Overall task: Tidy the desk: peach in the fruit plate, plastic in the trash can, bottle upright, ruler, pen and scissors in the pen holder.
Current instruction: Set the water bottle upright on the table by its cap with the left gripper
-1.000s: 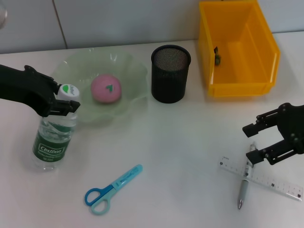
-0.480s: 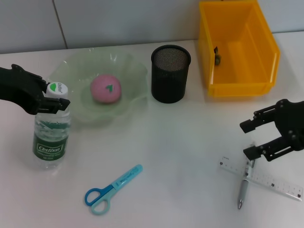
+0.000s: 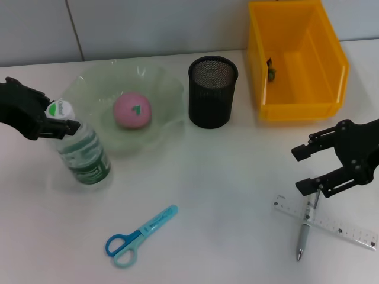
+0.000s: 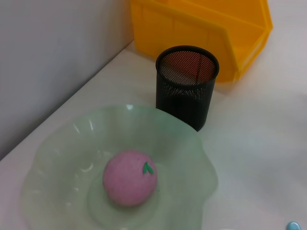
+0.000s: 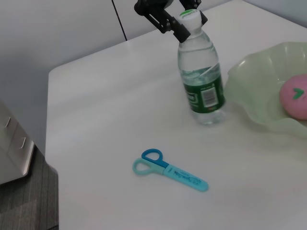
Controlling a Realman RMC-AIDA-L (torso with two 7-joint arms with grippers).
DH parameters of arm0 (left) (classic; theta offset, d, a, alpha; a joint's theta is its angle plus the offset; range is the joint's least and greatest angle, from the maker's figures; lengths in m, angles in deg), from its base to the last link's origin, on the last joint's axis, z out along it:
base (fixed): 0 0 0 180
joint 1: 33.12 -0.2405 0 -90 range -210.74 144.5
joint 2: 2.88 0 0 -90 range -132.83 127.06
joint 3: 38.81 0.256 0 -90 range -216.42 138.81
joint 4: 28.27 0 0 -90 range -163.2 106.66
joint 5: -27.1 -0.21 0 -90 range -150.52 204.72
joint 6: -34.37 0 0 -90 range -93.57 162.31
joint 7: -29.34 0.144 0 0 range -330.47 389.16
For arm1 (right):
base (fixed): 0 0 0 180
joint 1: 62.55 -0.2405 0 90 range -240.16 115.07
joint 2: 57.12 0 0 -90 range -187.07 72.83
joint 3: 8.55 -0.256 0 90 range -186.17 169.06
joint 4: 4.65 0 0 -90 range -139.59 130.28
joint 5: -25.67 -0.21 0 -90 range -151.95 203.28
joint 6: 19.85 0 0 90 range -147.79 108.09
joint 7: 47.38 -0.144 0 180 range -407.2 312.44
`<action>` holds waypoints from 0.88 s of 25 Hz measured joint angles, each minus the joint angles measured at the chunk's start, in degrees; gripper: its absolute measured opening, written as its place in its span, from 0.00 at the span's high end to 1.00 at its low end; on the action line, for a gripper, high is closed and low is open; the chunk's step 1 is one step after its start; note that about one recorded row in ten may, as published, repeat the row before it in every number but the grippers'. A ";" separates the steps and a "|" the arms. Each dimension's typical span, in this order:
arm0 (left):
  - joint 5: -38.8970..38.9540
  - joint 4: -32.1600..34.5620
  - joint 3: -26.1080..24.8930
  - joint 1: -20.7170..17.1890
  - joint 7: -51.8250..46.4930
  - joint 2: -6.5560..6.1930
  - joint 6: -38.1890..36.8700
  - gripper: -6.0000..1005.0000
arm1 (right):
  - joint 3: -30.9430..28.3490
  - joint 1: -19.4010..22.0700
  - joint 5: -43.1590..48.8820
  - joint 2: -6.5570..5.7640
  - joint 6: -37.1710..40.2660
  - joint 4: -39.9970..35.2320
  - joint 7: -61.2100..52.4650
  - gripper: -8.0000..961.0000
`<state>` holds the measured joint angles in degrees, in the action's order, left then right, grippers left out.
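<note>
Bottle [image 3: 83, 151] and its white-and-green cap are seen at the left of the white desk [image 3: 225, 177], the clear water bottle with a green label leaning over, its top tipped toward the left gripper [image 3: 56, 118]. That gripper is set around the cap, its fingers closed against the cap's sides, as is also seen from the right wrist view [image 5: 184, 21]. Just beside the bottle, the pale green fruit plate [image 3: 163, 89] is found, with the pink peach [image 3: 132, 110] already lying in it. The black mesh pen holder [image 3: 213, 92] is placed upright between the plate and the yellow bin [image 3: 296, 59], which serves as the trash can and in which a small dark object is seen against the left wall. The blue scissors [image 3: 139, 236] are laid flat on the front part of the desk, well apart from the holder. At the right, the right gripper [image 3: 308, 168] is held with its fingers spread apart, just above the upper end of the pen [image 3: 304, 234], which is laid across the clear ruler [image 3: 349, 231]. Nothing is gripped by it.
</note>
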<state>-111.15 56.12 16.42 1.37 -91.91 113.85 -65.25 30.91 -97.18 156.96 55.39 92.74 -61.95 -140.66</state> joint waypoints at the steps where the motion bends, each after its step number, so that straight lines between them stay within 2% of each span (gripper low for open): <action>1: -0.02 0.09 -0.64 0.03 -0.03 -0.08 -0.63 0.55 | -0.07 0.00 -0.02 0.09 -0.08 0.00 0.12 0.21; 6: -0.07 0.24 -2.37 0.02 -0.15 -0.22 -2.06 0.55 | -0.48 0.13 -0.08 0.57 -0.30 0.05 0.83 0.21; 22: -0.19 0.26 -2.40 -0.22 -0.22 -0.28 -1.93 0.54 | -0.69 0.51 -0.26 1.10 -1.07 0.12 1.66 0.21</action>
<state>-111.34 56.37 14.01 1.15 -92.12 113.57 -67.18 30.22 -96.67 156.71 56.48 91.67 -61.83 -139.00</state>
